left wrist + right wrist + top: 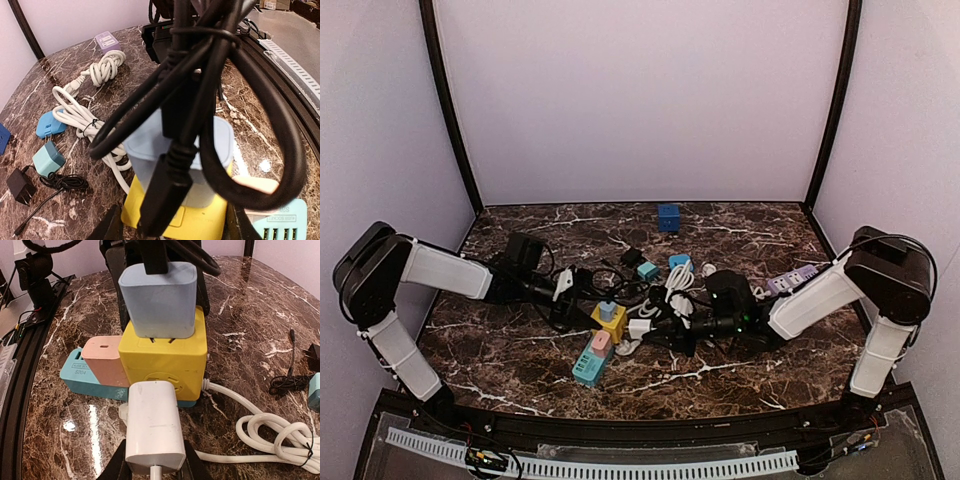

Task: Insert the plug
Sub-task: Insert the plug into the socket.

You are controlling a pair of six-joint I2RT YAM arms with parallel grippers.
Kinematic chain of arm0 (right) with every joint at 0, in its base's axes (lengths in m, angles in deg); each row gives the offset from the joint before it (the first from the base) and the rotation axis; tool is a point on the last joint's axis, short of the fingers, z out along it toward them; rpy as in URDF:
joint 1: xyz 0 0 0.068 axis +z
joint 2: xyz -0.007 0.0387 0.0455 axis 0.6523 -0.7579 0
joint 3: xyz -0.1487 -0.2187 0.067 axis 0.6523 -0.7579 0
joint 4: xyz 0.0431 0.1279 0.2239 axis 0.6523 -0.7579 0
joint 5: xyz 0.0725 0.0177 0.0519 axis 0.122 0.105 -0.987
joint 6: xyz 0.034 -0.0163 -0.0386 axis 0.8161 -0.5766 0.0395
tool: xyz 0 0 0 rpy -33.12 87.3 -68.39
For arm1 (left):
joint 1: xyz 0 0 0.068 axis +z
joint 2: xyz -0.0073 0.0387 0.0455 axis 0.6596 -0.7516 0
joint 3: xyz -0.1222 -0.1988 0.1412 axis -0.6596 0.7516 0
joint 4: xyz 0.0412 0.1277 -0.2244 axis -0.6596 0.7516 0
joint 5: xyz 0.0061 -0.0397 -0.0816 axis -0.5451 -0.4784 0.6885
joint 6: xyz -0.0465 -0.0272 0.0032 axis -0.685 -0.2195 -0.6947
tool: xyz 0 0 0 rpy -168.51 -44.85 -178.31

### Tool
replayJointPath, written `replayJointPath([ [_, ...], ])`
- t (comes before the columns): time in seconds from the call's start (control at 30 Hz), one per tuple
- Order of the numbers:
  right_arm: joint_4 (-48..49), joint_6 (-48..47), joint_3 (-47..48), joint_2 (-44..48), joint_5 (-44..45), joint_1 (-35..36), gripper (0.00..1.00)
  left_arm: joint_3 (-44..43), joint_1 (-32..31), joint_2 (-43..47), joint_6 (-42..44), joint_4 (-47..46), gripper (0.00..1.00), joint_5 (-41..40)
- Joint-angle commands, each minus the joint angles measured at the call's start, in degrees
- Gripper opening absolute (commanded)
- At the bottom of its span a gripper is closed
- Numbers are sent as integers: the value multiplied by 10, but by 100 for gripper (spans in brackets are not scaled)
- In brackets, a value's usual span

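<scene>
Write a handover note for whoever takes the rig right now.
Right gripper: shut on the white charger, held at the yellow socket cube's side; whether it is in, unclear.
Left gripper: fingers either side of the yellow socket cube, black cables draped over; grip unclear.
Done: blue charger on the cube's top, prongs partly showing.
To do: press both chargers home.

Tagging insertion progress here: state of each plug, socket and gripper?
blue charger: atop yellow socket cube, prongs partly showing
black cable: plugged into the blue charger's top
white charger: held by right gripper, facing the cube's side socket, not seated
pink adapter: standing on teal power strip
left gripper: closed on the yellow socket cube's sides
</scene>
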State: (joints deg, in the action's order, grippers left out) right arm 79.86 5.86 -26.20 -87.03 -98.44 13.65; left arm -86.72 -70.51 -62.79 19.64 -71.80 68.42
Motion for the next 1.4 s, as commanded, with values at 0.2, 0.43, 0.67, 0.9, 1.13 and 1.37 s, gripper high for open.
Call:
replayJointPath([
  [0.2, 98, 7, -4, -26, -20, 3, 0, 46, -26, -26, 0, -44, 1, -136],
  [0.43, 138, 5, -9, -46, -12, -4, 0, 39, -24, -49, -56, -90, 1, -188],
  [0.67, 167, 10, -12, -57, -18, -24, 0, 45, -23, -52, -39, -88, 1, -174],
  [0.9, 162, 1, -34, -48, -12, -46, 0, 39, -22, -60, -39, -82, 1, -168],
  [1.13, 148, -11, -44, -37, -14, -56, 0, 32, -22, -68, -41, -81, 1, -162],
  [1.37, 171, -6, -17, -66, -44, -57, 0, 29, -22, -73, -57, -82, 1, -158],
])
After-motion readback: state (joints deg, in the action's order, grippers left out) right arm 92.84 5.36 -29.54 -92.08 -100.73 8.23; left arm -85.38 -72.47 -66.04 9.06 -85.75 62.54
